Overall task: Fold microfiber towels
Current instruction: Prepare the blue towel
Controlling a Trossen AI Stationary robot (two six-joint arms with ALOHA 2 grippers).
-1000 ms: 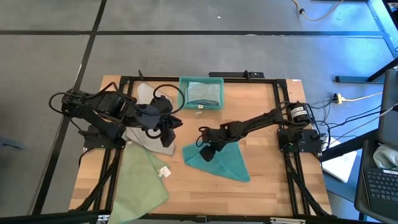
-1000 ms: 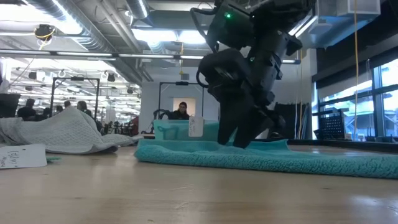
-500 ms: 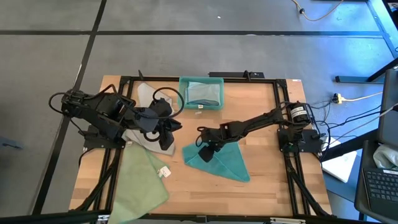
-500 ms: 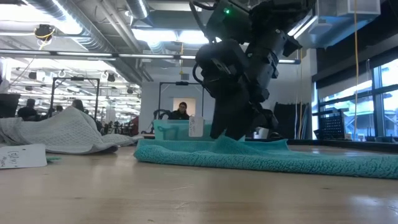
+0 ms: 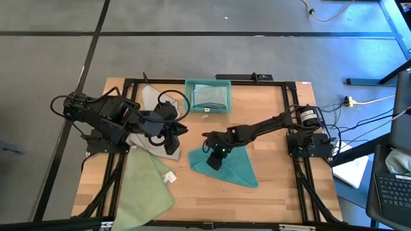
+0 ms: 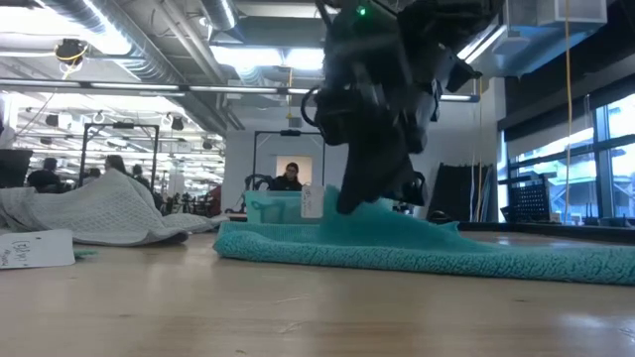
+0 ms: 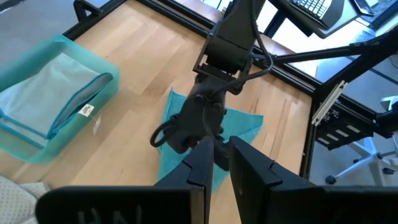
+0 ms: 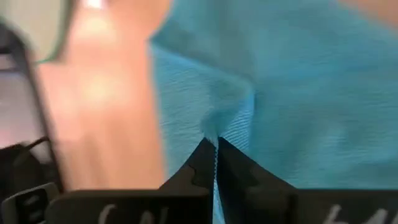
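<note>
The teal towel [image 5: 226, 165] is a soft cloth with a fine ribbed weave, lying mostly flat on the wooden table [image 5: 270, 128], and one part of it rises in a small peak. This peak sits between the jaws of the right gripper [image 5: 214, 158], which are clenched on a fold of the cloth; in the right wrist view the fabric bunches just in front of the two dark fingertips [image 8: 205, 158]. The right arm reaches low across the table and its wrist bends down over the towel. The left gripper [image 5: 172, 146] hangs above the grey towel [image 5: 144, 139], a thicker, rumpled cloth; its jaws stand almost together with a narrow gap, and I cannot tell if they hold anything. Beyond the left jaws a rigid teal bin [image 5: 208, 95] holds a folded pale cloth. A pale green towel [image 5: 146, 186] with a white tag lies flat at the table's near left corner.
</note>
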